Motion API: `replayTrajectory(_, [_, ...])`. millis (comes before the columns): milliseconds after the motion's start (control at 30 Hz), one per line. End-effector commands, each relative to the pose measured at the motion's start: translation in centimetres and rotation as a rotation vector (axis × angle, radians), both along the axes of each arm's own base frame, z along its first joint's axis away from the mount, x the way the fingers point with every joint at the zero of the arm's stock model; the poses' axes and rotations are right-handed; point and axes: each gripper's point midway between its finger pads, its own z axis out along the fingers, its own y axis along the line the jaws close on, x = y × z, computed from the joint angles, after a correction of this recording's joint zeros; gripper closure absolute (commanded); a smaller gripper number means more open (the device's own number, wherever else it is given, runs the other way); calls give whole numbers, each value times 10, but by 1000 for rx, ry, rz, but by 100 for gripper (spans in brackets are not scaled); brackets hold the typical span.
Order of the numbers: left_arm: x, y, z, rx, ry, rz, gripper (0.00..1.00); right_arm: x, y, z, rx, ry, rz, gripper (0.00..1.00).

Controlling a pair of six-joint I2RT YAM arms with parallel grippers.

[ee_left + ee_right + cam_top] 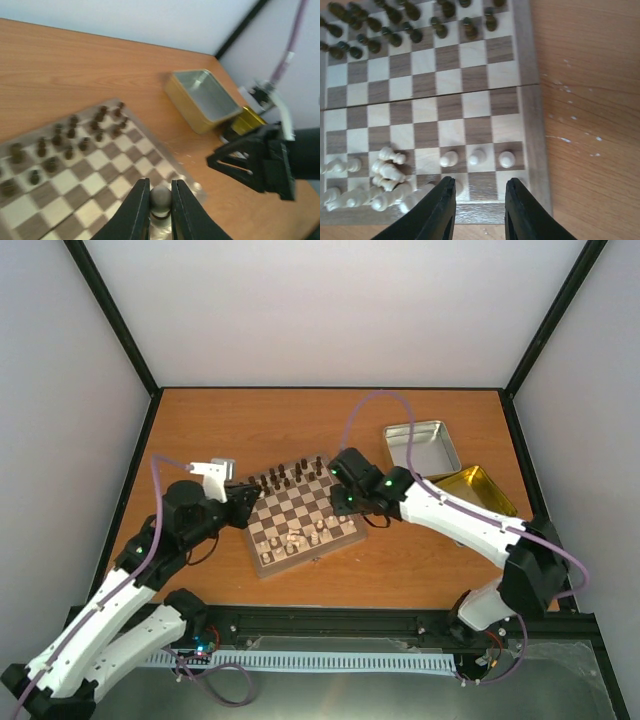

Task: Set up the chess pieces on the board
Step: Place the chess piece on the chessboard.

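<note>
From above, the left pincer sits at the left edge of the board and the right pincer at its right edge. In the left wrist view, the jaws are clamped on a pale pawn above the board. In the right wrist view, the jaws stand apart with nothing between them. Three standing pawns are just ahead of the fingertips, and toppled chess pieces lie to their left.

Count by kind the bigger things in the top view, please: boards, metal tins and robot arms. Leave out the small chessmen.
Chessboard: 1
Metal tins: 2 (silver tin, gold tin)
Robot arms: 2 (left arm, right arm)
Total: 5
</note>
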Motion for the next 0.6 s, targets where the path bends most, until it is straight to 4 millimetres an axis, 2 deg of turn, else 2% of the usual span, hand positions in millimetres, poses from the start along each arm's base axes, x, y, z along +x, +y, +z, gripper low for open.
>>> replayTrajectory(0, [-11,-55,20,-118,-26,-301,98,11,-16,6,144,-38,-97,71])
replayTrajectory(100, [-8,-74,10,-148,18,-379,98,8,-26,4,174,-40,-104,71])
replayTrajectory(233, [18,-76,-18,-126,58,-292,99,2,-35,-3,181,-47,-103,71])
replayTrajectory(433, [58,-68,-83,67,57,-66,99,-3,-42,-8,192,-55,-98,70])
replayTrajectory(567, [73,-63,-122,189,98,32,99,-4,-48,-7,186,-69,-95,70])
